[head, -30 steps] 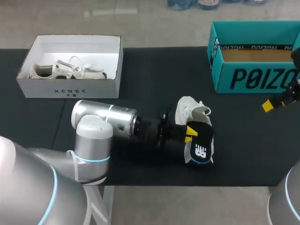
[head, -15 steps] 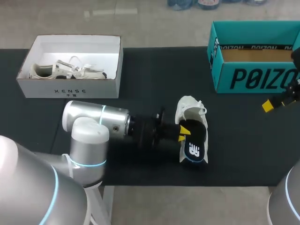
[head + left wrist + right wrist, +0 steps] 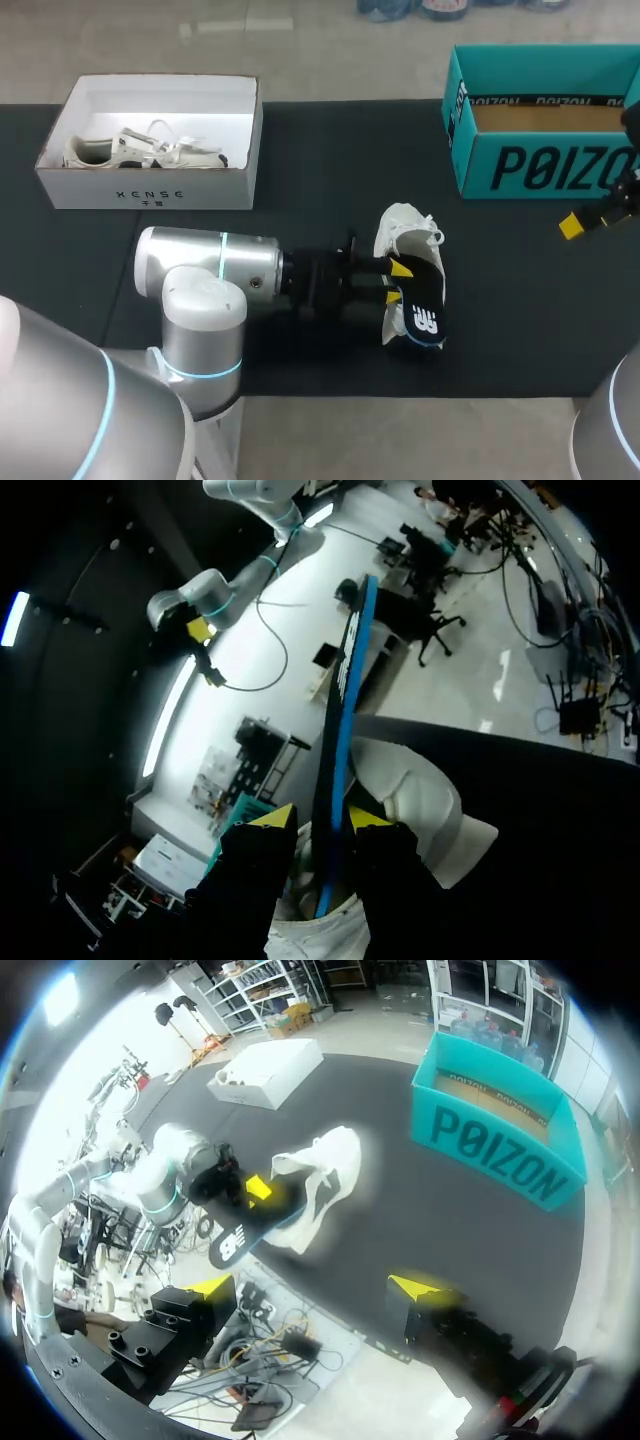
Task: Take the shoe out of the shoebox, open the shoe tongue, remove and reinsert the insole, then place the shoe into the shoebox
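A white shoe (image 3: 405,232) lies on the black table (image 3: 300,180) near the middle. A black insole (image 3: 424,312) with a blue edge lies roughly flat, its front end in the shoe's opening. My left gripper (image 3: 397,281) is at the shoe's heel with the insole (image 3: 340,730) between its fingers. A slim gap shows beside one finger, so the gripper is open around the insole. The shoe (image 3: 425,795) sits just ahead of the fingers. My right gripper (image 3: 315,1285) is open and empty, high at the table's right side (image 3: 585,222), below the teal shoebox (image 3: 545,120).
A white box (image 3: 150,185) holding another pale shoe (image 3: 145,148) stands at the back left. The teal shoebox is at the back right, its top open. The left arm's silver body (image 3: 205,265) stretches across the front left of the table.
My left gripper first drew the insole a little leftward, then its fingers parted from shut. The insole now lies at the shoe's heel. The right arm has not moved.
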Motion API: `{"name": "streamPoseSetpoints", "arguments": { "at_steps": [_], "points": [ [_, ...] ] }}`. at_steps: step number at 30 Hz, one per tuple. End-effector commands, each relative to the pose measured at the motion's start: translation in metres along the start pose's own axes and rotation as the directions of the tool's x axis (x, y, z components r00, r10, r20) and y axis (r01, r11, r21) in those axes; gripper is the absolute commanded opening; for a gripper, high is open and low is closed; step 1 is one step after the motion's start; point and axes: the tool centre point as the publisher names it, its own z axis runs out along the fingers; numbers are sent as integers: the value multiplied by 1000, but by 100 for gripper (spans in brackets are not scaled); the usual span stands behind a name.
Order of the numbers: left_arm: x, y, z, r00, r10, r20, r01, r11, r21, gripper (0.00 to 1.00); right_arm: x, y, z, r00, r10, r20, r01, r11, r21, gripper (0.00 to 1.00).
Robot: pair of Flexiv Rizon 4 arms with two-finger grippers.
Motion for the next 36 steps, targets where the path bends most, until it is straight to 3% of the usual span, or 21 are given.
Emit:
{"name": "streamPoseSetpoints", "arguments": {
  "at_steps": [1, 7, 11, 19, 22, 23, 36],
  "points": [
    [-6, -7, -8, 1000, 13, 15, -13, 1000, 2, 57, 0, 0, 1, 1000, 1, 2, -1, 1000, 2, 100],
    [-13, -13, -10, 999, 31, 26, -32, 999, 17, 45, 0, 0, 1, 1000, 1, 2, -1, 1000, 2, 100],
    [-8, -16, -8, 1000, 20, 11, -20, 999, 42, 37, 0, 0, 1, 1000, 1, 2, -1, 1000, 2, 100],
    [5, -22, 3, 1000, -18, -3, 18, 996, 84, 41, 0, 0, 1, 1000, 1, 2, -1, 1000, 2, 100],
    [5, -21, 3, 1000, -22, 14, 21, 996, 91, 29, 0, 0, 1, 1000, 1, 2, -1, 1000, 2, 100],
    [4, -21, 3, 1000, -23, 20, 21, 996, 91, 0, 0, 0, 1, 1000, 1, 2, -1, 1000, 2, 100],
    [0, -19, 4, 999, -25, 24, 22, 994, 108, 0, 0, 0, 1, 1000, 1, 2, -1, 1000, 2, 100]
  ]
}}
